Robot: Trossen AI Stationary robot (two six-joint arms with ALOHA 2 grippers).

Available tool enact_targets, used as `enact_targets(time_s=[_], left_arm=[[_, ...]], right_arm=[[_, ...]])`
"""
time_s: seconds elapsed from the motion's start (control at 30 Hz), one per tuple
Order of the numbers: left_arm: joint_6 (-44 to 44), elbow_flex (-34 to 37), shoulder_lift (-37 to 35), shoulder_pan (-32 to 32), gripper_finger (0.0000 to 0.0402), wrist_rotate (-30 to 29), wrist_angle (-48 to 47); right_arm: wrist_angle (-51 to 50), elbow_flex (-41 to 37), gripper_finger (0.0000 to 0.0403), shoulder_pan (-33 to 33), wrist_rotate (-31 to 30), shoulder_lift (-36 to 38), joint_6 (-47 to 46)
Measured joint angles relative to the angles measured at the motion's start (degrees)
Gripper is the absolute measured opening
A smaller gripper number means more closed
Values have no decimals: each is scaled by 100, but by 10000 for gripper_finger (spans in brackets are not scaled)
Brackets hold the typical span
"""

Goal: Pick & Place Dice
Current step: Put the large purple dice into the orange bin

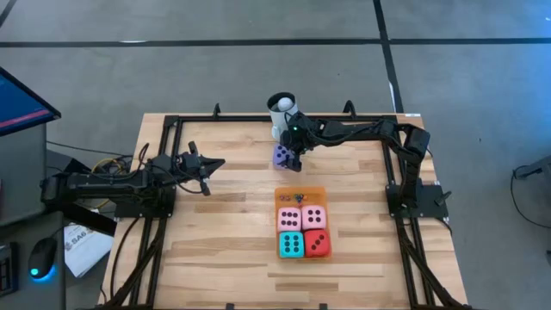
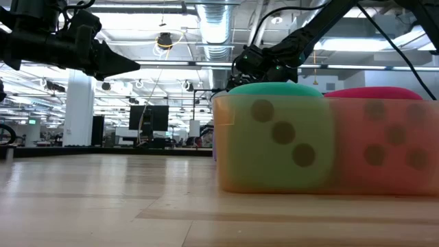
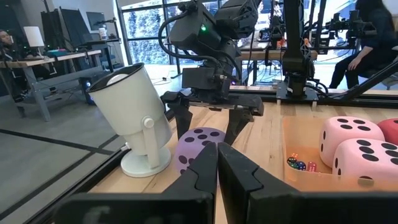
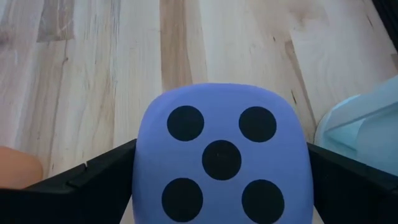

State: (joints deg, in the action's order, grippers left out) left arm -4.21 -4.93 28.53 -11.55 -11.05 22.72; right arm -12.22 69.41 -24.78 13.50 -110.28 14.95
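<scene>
Right gripper (image 1: 290, 158) spread wide astride purple die (image 1: 281, 156), fingers flanking but not yet gripping; die sits at mat's (image 1: 300, 192) 11 o'clock. Risk: mug (image 1: 281, 112) near; off-centre squeeze tips soft cube. Left gripper (image 1: 209, 164) shut, waiting.

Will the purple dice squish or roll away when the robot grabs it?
The purple dice looks puffy with rounded corners, so it probably squishes a little. Its flat faces should stop it rolling. The right tool sits open around it, and it likely weighs little.

Bright, even overhead light with soft shadows; in the low view the near soft teal cube (image 2: 278, 137) is blurred, with ceiling lamps glaring.
</scene>
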Motion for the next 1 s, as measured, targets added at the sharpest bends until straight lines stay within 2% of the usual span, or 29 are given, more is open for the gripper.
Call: enact_targets(time_s=[0.23, 1.0], left_arm=[[0, 0, 0, 0, 1, 0, 0], [0, 0, 0, 0, 1, -1, 1]], right_arm=[[194, -7, 400, 9, -3, -13, -758], [194, -7, 400, -4, -1, -15, -795]])
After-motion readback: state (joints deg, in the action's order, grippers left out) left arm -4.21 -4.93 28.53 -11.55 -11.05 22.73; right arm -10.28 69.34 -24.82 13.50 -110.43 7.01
